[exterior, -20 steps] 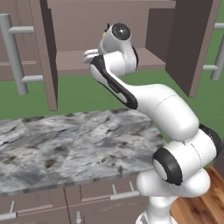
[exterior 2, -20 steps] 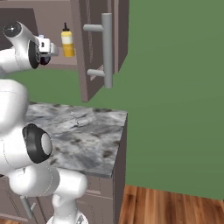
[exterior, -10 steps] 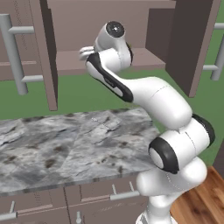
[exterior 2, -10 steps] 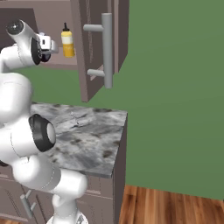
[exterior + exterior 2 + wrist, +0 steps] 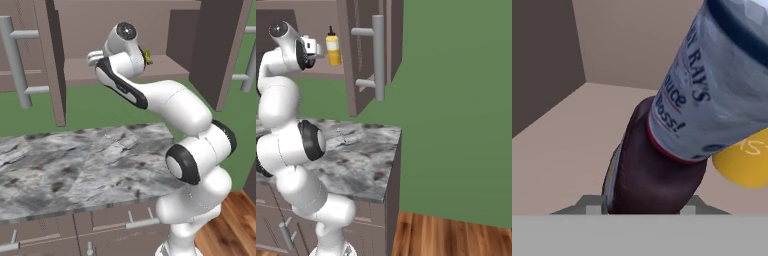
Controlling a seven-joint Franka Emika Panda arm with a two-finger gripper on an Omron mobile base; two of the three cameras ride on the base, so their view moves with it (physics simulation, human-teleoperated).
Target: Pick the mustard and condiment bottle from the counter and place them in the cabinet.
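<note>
A: While the condiment bottle [image 5: 662,170] sits clamped between the fingers [image 5: 637,210], log its position. Item one?

B: Condiment bottle: dark body, label band, long axis running away from the hand and tilted up to the right in the hand view. Held, inside the cabinet [image 5: 120,30], over the shelf [image 5: 567,150]. Whether its base touches the shelf cannot be told.

A: Item two?

B: Mustard [image 5: 333,46]: upright on the shelf, at the right end near the open door [image 5: 368,50]. In the hand view its yellow body [image 5: 744,160] shows just past the held bottle, on the right, very close or touching; I cannot say which.

A: Fingers?

B: Drawn in as far as they go on the bottle's lower body, one either side. In the right base view the hand [image 5: 310,50] is just left of the mustard.

A: Desk [image 5: 75,165]?

B: Well below, no bottles seen on it.

A: Relation governing the next move?

B: By my reading, the mustard lies to the right of the held bottle, the bare shelf to the left and ahead. Setting down probably wants the bottle brought upright and kept left, so the yellow one is not knocked.
</note>
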